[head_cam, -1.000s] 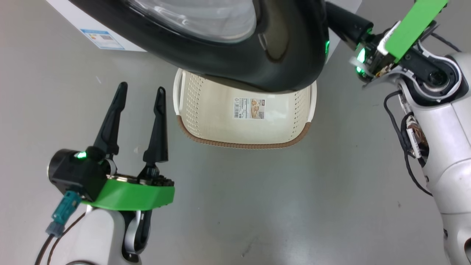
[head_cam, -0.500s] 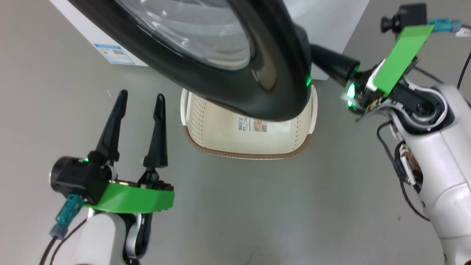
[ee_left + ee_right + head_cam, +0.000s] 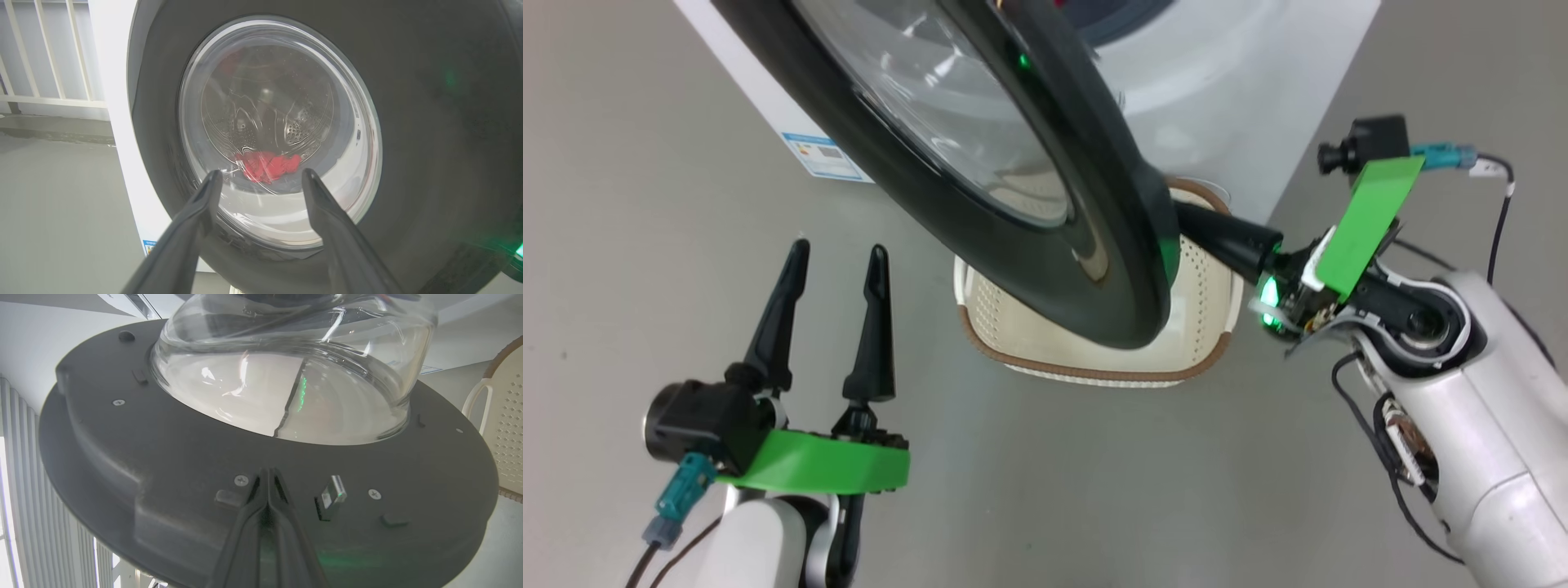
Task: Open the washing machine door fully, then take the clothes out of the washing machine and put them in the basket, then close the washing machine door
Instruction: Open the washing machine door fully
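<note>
The right gripper (image 3: 267,473) has its jaws pressed flat together with nothing between them. Their tips rest against the dull grey inner face of the washing machine door (image 3: 980,147), just beside a screw and near the latch. The left gripper (image 3: 835,249) hovers on the outer side of the door, clear of it. Its jaws are spread wide and hold nothing, and they point at the glass bowl.

The door stands partly swung out from the washing machine (image 3: 1225,106), and the head view shows its glossy black rim at a slant. Through the door glass, the clothes (image 3: 267,165) lie as a red heap at the bottom of the perforated steel drum.

Below the door's lower edge, the basket (image 3: 1094,377) sits on the grey floor (image 3: 1054,490), close against the machine front. The door covers much of the basket's inside, and the part that shows is cream perforated wall. A blue label sticker (image 3: 821,155) shows on the machine beside the door's outer rim.
</note>
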Controlling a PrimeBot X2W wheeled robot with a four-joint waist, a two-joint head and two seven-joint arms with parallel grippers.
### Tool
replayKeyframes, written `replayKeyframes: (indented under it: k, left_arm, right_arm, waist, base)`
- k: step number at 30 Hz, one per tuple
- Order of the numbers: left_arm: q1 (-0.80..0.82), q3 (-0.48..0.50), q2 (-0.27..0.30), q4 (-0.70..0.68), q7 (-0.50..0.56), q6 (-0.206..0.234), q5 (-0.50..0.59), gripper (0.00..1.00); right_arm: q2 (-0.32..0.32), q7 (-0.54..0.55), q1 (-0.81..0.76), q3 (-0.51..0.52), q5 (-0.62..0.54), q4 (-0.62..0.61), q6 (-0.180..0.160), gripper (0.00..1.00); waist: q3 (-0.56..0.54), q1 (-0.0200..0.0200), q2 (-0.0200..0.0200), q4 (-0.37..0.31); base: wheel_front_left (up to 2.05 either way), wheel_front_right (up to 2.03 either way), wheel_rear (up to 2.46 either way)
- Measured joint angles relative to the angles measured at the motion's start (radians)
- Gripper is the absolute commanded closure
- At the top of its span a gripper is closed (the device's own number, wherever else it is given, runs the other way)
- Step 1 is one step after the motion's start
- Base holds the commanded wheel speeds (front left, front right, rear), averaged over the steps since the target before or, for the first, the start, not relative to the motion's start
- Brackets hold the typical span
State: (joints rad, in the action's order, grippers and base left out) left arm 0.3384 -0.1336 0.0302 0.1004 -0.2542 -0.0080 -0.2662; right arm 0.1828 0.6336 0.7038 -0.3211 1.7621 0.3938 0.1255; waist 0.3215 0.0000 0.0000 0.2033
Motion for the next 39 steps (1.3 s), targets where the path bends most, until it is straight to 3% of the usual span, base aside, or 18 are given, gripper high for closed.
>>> replayKeyframes:
  k: [11,39]
  left_arm:
    - [-0.015,-0.016,0.0,0.005,0.0,0.015,-0.02,0.0]
    - [-0.095,-0.054,0.001,0.036,0.0,0.043,-0.062,0.0]
  right_arm:
    - [0.016,-0.02,-0.073,-0.05,0.077,-0.04,-0.002,1.0]
    - [0.11,-0.125,-0.117,-0.291,0.228,-0.104,-0.002,1.0]
  waist:
    - [-0.045,0.0,0.0,0.058]
    - [-0.139,0.0,0.0,0.238]
  base:
    - [0.0,0.0,0.0]
    - [0.0,0.0,0.0]
